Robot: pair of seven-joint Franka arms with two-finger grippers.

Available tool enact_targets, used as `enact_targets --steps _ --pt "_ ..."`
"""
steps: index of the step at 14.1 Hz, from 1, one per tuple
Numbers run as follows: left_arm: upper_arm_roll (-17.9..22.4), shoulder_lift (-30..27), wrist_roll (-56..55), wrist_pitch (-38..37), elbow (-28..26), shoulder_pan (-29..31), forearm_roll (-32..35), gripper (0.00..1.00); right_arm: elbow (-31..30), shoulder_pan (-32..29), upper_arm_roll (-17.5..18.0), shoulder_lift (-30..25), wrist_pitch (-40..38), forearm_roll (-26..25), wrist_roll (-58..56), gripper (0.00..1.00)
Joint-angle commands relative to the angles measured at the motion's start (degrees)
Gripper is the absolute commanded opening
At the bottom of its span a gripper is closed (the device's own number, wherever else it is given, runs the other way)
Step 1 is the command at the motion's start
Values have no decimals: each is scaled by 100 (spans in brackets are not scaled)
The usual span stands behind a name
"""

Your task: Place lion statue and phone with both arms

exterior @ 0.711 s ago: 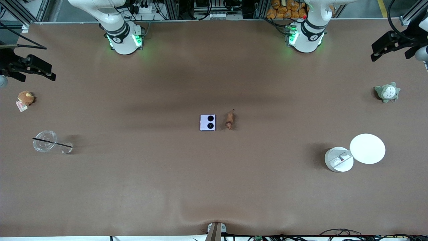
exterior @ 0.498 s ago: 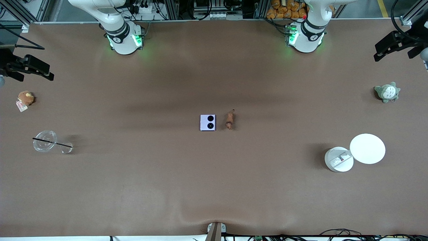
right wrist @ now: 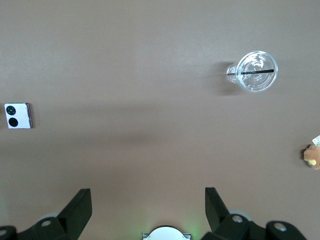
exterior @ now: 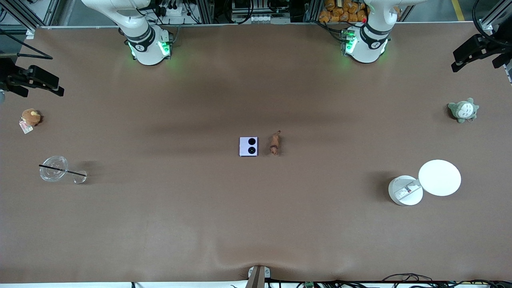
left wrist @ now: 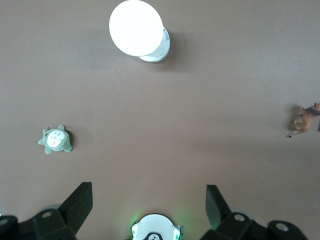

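While my two arms wait raised at the table's ends, the phone and lion statue lie just beside each other mid-table (well apart from both hands). My left gripper and right gripper hang empty, fingers spread wide.

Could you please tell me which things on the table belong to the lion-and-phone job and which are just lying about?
Job:
- lion, mid-table
- phone, beside the lion
- left hand and right hand, both open and waiting at the table's ends

Lying about:
- brown plush
- clear cup with a straw
- grey-green plush
- white container
- white disc
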Motion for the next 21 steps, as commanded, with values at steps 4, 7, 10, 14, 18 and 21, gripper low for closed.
enact_targets --steps 4,7,10,14,18,21 --pt "-19 53 -10 -155 136 16 15 100 -36 -97 40 -41 -26 97 -42 100" --pt "-27 61 -45 -155 136 -2 15 100 -36 -97 40 -40 -26 97 -33 100" --pt "-80 158 -63 -146 136 -72 15 100 -36 -97 40 -40 -26 97 -33 100" --pt "-150 421 -89 -93 136 -133 -204 100 -36 -97 40 -40 -43 97 -24 100" --pt "-484 711 -151 100 136 -142 -240 100 -27 -53 48 -40 -17 106 -15 100" --pt "-782 1036 -317 310 136 -142 -240 100 -27 -62 48 -32 -8 106 -15 100"
